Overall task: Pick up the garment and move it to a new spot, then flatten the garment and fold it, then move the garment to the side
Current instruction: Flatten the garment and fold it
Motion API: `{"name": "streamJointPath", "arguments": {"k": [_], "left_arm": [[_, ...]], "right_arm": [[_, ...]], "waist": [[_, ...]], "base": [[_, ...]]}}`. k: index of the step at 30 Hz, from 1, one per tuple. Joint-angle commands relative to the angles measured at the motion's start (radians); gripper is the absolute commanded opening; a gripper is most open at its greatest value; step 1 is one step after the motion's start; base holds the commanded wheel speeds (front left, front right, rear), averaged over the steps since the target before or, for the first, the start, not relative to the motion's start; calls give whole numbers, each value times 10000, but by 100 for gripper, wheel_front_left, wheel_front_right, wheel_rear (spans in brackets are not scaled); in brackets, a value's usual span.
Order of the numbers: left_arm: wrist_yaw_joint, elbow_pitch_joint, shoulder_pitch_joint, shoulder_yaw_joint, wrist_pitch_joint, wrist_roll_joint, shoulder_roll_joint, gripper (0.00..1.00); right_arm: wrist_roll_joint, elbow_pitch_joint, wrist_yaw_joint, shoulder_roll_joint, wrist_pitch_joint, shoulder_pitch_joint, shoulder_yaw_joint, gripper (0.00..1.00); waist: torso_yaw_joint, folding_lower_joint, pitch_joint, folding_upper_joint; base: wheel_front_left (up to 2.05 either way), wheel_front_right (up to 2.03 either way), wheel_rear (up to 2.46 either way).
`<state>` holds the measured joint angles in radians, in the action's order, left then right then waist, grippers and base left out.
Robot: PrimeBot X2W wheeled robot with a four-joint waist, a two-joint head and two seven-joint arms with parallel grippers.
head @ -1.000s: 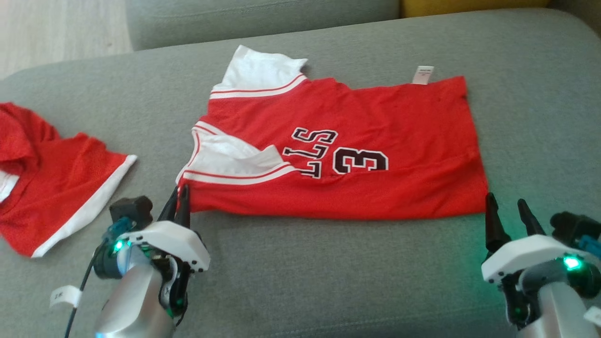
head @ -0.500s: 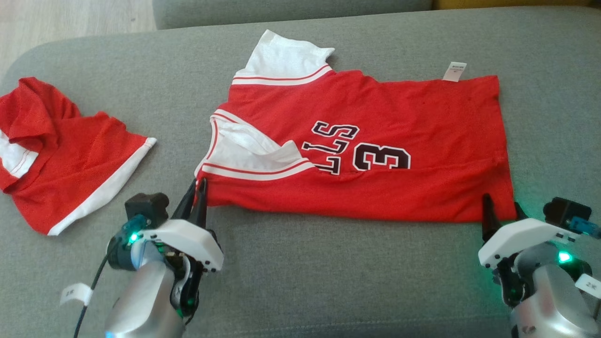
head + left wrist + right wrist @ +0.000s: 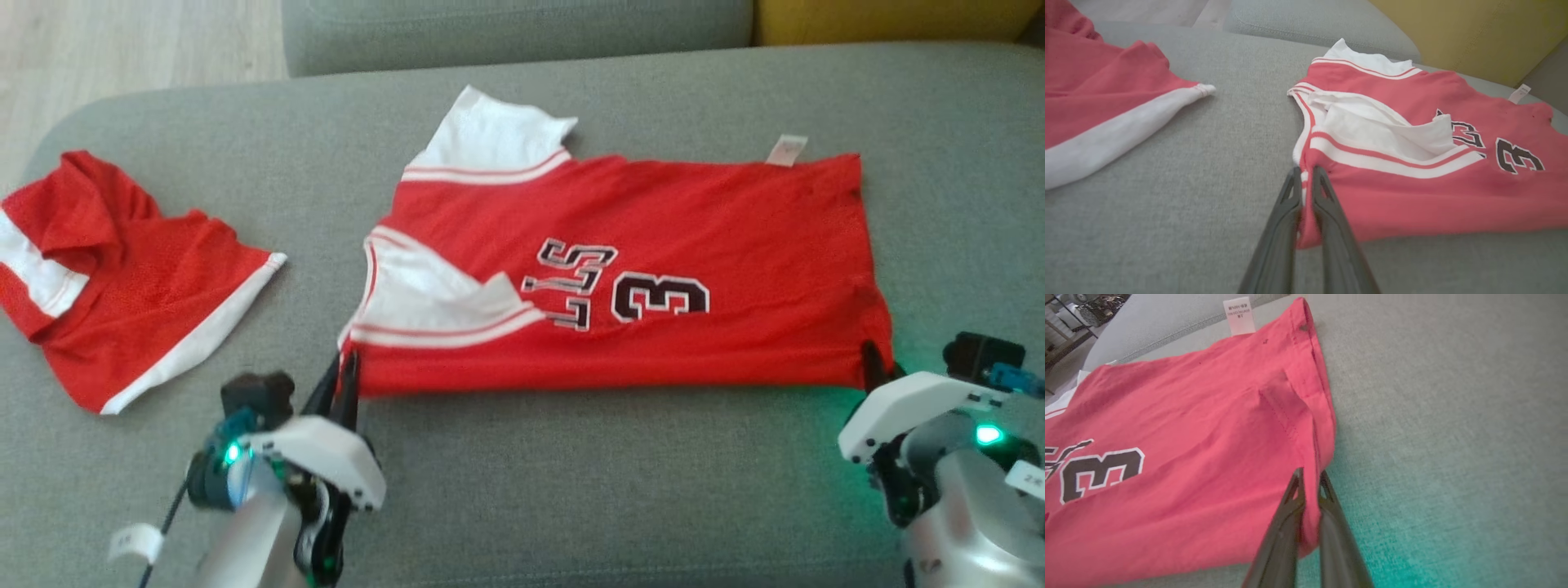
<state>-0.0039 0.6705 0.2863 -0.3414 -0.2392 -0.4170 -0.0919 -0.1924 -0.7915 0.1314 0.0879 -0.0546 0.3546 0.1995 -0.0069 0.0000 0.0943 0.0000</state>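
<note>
While both arms sit low at the near edge of the grey sofa seat (image 3: 571,490), you have the garment (image 3: 653,237) spread across the middle of the head view. It is a red jersey with white trim and dark lettering, neck end toward 9 o'clock, hem toward 3 o'clock, and its care label (image 3: 785,149) pokes out of the far edge at about 1 o'clock. Your left pincer (image 3: 1305,169) is closed narrow on the near corner below the white-banded armhole, at roughly 7 o'clock, with red cloth nipped between its two fingers. Your right pincer (image 3: 1311,472) is likewise closed on the near hem corner at about 4 o'clock, with fabric caught between its tips. From how the jersey lies, I judge the pick-up and relocation done and the flattening mostly so: the body is smooth apart from a shallow crease near the hem and the white lining turned out at the armhole, which covers the start of the lettering. Whether a lengthwise fold has already gone in, I cannot tell. What remains, as I read it, is the folding itself — with both near corners held, carrying that edge toward 12 o'clock seems the likely step — and then shifting the folded jersey aside. A second red garment (image 3: 122,269) lies well apart at 9 o'clock, so choose your side accordingly.
</note>
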Motion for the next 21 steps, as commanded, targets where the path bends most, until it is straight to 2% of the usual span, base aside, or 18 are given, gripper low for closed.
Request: {"name": "streamJointPath", "arguments": {"k": [1, 11, 17, 20, 21], "left_arm": [[37, -207, 61, 380, -32, -115, -330, 0], [-243, -718, -1558, -47, 650, -323, -517, 0], [-293, -1443, -2320, -248, 1154, -429, -667, 0], [-253, -1866, -2664, -324, 1457, -491, -755, 0], [-221, -1999, -2751, -344, 1497, -486, -781, 20]], "right_arm": [[35, 407, -7, 315, -92, 9, -301, 0], [-584, 1489, -7, 1376, -1867, -1053, -813, 0], [-909, 2416, -7, 1510, -2704, -1925, -674, 0], [-936, 2924, -7, 1332, -2923, -2465, -355, 0], [-892, 3090, -7, 1204, -2947, -2643, -275, 49]], "waist": [[27, 0, -157, 0], [75, 0, -914, 0], [37, 0, -1120, 0], [-8, 0, -1202, 0], [-24, 0, -1219, 0]], "base": [[0, 0, 0], [0, 0, 0], [0, 0, 0], [0, 0, 0], [0, 0, 0]]}}
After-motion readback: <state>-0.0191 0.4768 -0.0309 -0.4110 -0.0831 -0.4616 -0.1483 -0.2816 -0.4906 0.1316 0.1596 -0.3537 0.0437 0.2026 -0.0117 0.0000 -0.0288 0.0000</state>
